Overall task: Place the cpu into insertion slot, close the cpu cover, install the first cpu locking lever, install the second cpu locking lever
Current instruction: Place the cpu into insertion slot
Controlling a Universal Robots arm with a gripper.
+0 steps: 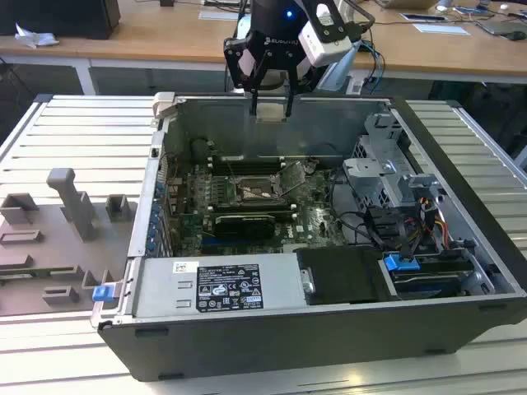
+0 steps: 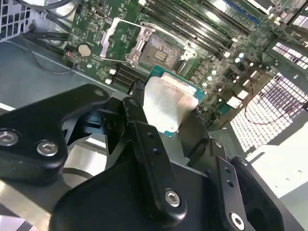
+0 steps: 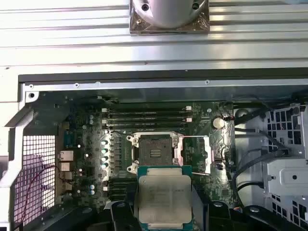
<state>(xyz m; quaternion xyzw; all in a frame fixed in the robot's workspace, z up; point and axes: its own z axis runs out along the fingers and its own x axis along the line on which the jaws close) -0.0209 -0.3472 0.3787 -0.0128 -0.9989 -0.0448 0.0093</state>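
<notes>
My gripper (image 1: 271,109) hangs above the back wall of the open computer case (image 1: 132,288), shut on the cpu (image 1: 271,113). The cpu is a small square chip with a pale silver top; in both wrist views it sits clamped between my black fingers (image 2: 144,139), cpu (image 2: 168,103) and cpu (image 3: 163,195). Below it on the green board lies the insertion slot (image 1: 262,191), a silver-framed square socket with a bare dark centre (image 3: 155,153) (image 2: 161,50). The cpu cover (image 3: 195,153) (image 2: 118,41) stands swung open beside the socket.
Long black memory slots (image 3: 144,115) run beside the socket. A black card with a fan (image 1: 243,224), the labelled power supply (image 1: 218,288) and a drive cage (image 1: 395,173) with cables fill the case. A grey fixture tray (image 1: 66,222) lies at the exterior view's left.
</notes>
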